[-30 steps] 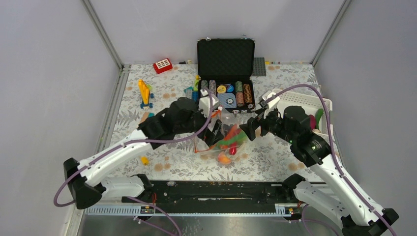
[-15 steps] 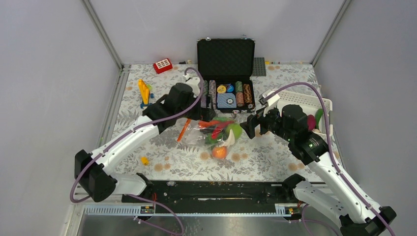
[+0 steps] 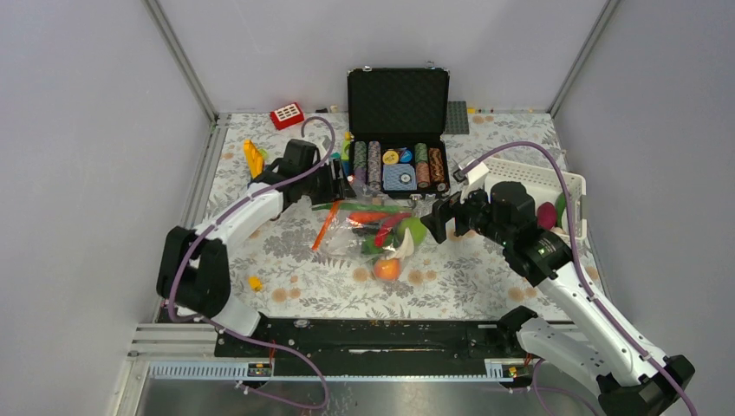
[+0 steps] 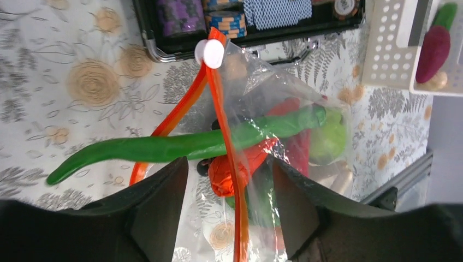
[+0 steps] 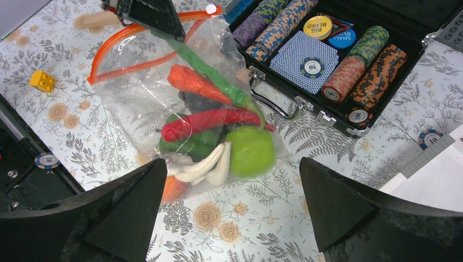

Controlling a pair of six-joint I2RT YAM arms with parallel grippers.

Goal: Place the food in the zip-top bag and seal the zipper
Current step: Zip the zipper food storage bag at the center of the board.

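Note:
The clear zip-top bag (image 3: 381, 238) lies flat on the table with its mouth to the left. Inside are a carrot (image 5: 194, 82), a red chili (image 5: 207, 121), a green apple (image 5: 251, 150), a white piece (image 5: 210, 164) and an orange fruit (image 3: 387, 269). A long green bean (image 4: 164, 147) sticks out through the mouth. The orange-red zipper (image 4: 221, 109) gapes, with its white slider (image 4: 209, 53) at the far end. My left gripper (image 4: 228, 162) is open at the mouth and one zipper strip runs loose between its fingers. My right gripper (image 5: 230, 161) is open wide over the bag's bottom end.
The open black poker chip case (image 3: 399, 165) stands just behind the bag. A white perforated basket (image 3: 533, 182) at the right holds a magenta piece (image 3: 546, 215). A yellow block (image 3: 253, 282), a yellow and blue toy (image 3: 254, 160) and a loose chip (image 5: 46, 160) lie on the left.
My left arm has drawn back a little to the left and let the bag go. The bag has dropped flat and spread out. My right gripper has barely moved.

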